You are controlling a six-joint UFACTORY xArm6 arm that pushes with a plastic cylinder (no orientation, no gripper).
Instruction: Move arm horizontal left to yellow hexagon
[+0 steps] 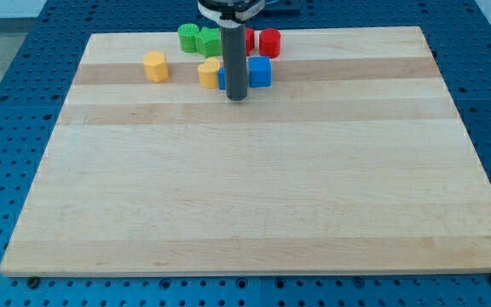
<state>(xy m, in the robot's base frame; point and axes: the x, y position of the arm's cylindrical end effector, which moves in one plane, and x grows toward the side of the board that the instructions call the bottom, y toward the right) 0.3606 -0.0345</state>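
A yellow hexagon block [155,66] lies near the view's top left of the wooden board [254,188]. A second yellow block [209,72] lies to its right, touching a blue block partly hidden by the rod. My tip [238,96] rests on the board just below the blue blocks [260,72], well to the right of the yellow hexagon. Two green blocks [188,37] [209,41] and red blocks [269,42] lie behind the rod at the view's top.
The board sits on a blue perforated table [24,102]. All blocks are clustered near the board's top edge.
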